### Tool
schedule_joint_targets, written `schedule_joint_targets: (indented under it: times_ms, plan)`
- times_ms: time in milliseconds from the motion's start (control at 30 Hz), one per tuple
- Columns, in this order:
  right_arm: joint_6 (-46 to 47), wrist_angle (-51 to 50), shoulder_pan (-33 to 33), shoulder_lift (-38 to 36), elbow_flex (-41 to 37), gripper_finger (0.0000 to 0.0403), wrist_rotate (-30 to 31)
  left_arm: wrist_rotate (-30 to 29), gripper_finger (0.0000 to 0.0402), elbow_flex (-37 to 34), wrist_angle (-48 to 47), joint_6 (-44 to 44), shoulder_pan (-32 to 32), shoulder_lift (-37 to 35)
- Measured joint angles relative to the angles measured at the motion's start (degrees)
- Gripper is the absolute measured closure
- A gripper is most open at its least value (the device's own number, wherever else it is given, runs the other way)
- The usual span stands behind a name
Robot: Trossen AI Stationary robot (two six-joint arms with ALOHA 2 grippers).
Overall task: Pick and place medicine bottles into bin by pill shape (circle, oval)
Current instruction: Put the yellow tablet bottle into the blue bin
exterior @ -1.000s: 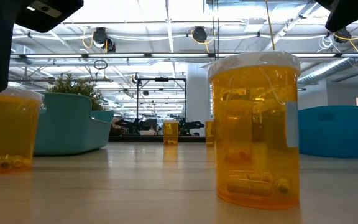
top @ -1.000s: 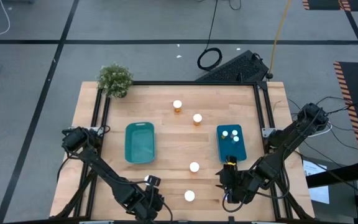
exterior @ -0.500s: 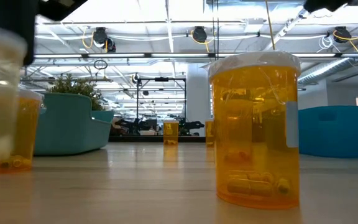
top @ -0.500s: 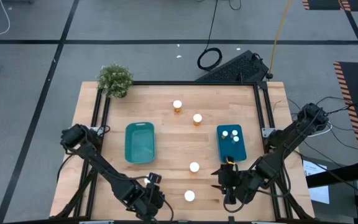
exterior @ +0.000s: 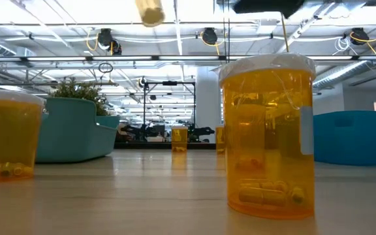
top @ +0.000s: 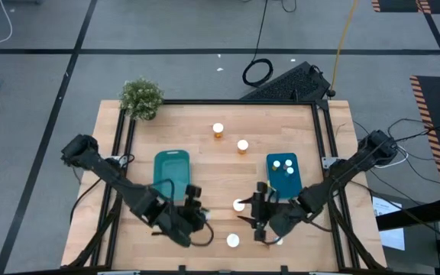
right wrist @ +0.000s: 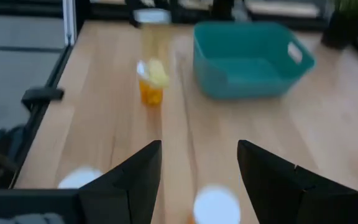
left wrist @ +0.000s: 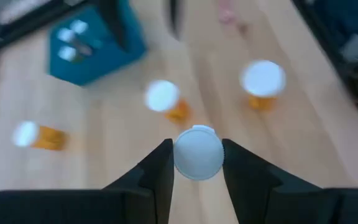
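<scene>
Left gripper (left wrist: pixel 197 163): two dark fingers (left wrist: pixel 156 171) closed on a small bottle with a round white cap (left wrist: pixel 197 152), one finger pressed to each side of the cap. From above, this gripper (top: pixel 192 208) sits just past the front right corner of the teal rectangular plastic bin (top: pixel 171 175), above the pale wooden tabletop (top: pixel 205 156).

Right gripper (right wrist: pixel 197 163): fingers (right wrist: pixel 137 176) spread apart, nothing between them. From above it (top: pixel 255 216) lies well to the right of the teal bin, beside a white-capped amber bottle (top: pixel 239 205) standing on the wood.

A second white-capped amber bottle (top: pixel 233 241) stands toward the front table edge, between the two grippers. Two more amber bottles (top: pixel 218 130) (top: pixel 243 146) stand at the far side, beyond and right of the teal bin.

Dark blue rectangular bin (top: pixel 284 175), farther right of the teal bin: three white caps (top: pixel 283 166) show inside it.

Teal bin: no bottle visible inside. Small green potted plant (top: pixel 141 98) at the table's far left corner, behind the teal bin.
</scene>
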Motion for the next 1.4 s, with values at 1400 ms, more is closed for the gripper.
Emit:
schedule_joint_targets:
  times_ms: [1400]
  plan:
    - [-11.96, 18.95, -8.05, 8.2, -0.02, 0.0308, -0.49, -2.36, 0.0234, 0.0, 6.41, 6.14, 6.9, -0.76]
